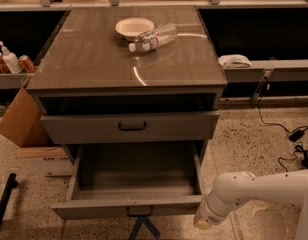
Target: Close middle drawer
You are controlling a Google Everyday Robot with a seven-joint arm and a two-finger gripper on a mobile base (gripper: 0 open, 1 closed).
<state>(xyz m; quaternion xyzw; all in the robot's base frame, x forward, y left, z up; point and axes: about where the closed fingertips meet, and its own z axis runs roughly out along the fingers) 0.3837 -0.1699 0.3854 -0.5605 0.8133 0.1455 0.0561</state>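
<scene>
The middle drawer [129, 208] is a wide grey drawer with a low slim front panel and a small black bar handle [139, 212]. It is pulled far out of the cabinet and its deep box [136, 176] is empty. My gripper [201, 223] is at the end of the white arm [254, 189], low at the right. It sits just beside the right end of the drawer's front panel. Only its wrist and a pale tip show.
A grey drawer with a taller front panel [130, 126] sits above, slightly out. The cabinet top [94, 59] holds a bowl [134, 28] and a lying plastic bottle [155, 37]. A cardboard box [21, 121] is at the left, cables [294, 139] on the floor at the right.
</scene>
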